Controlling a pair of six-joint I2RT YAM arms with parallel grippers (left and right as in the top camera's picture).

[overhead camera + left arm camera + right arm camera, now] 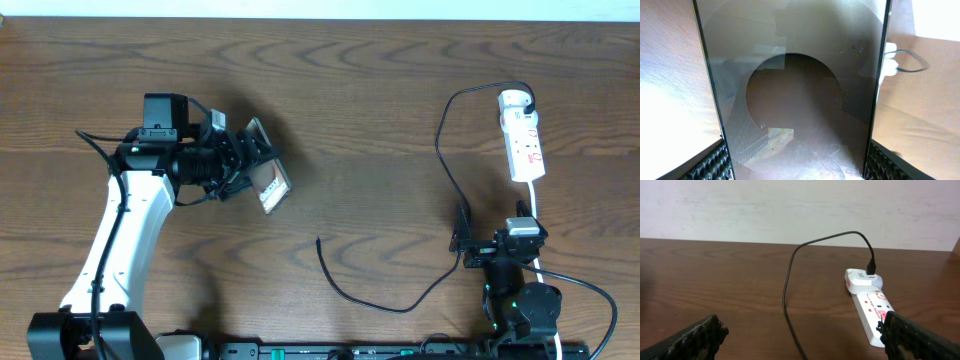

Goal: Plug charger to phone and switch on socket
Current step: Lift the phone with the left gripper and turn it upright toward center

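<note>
My left gripper point(245, 160) is shut on the phone point(267, 175) and holds it tilted above the table at the left. In the left wrist view the phone's glossy dark face point(795, 90) fills the frame between my fingers. The charger's thin black cable point(440, 150) runs from its adapter plugged into the socket's far end point(515, 99) down to a loose plug tip point(319, 240) lying on the table. The socket point(524, 140) is a white power strip at the right; it also shows in the right wrist view point(871, 305). My right gripper point(470, 243) is open and empty, near the cable point(788, 290).
The socket's white cord point(538, 210) runs down past the right arm. The table's wood top point(370, 90) stretches between both arms. A pale wall point(790, 205) stands beyond the table's far edge.
</note>
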